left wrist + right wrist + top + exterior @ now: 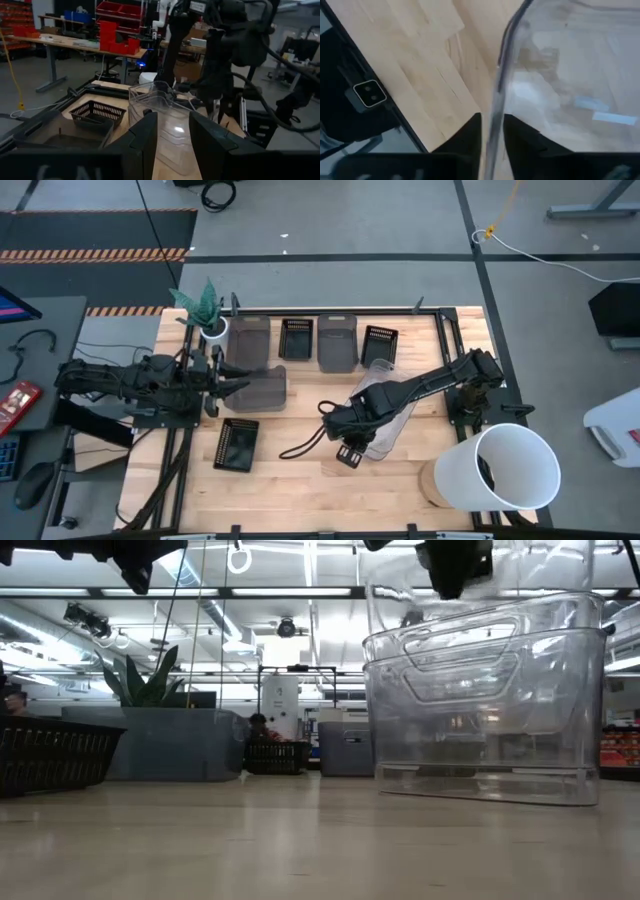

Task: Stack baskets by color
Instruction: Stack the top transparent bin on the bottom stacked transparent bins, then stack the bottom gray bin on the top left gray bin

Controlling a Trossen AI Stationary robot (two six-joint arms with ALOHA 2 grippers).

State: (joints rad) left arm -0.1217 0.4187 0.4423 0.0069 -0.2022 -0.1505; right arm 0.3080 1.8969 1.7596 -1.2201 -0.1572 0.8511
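The right gripper [345, 442] hung over the near rim of the clear baskets [378, 408], which sat nested one inside the other a little toward three o'clock from the table's [300, 490] middle. In the right wrist view the clear wall [496, 100] ran between the two dark fingers [465, 132], but whether they pinched it or stood just off it could not be told.

The left gripper [235, 386] lay toward nine o'clock, its fingers parted with a gap between them, pointing over a smoky grey basket [262, 388] without gripping it.

Along the twelve o'clock edge stood a row: a grey basket [249, 336], a small black slotted basket [296, 338], another grey basket [337, 342], and a second black basket [379, 346]. A third black basket [236, 444] lay toward seven o'clock.

A white pot with a green plant [207, 310] stood at the eleven o'clock corner, and a big white bucket [505, 468] at the five o'clock corner.
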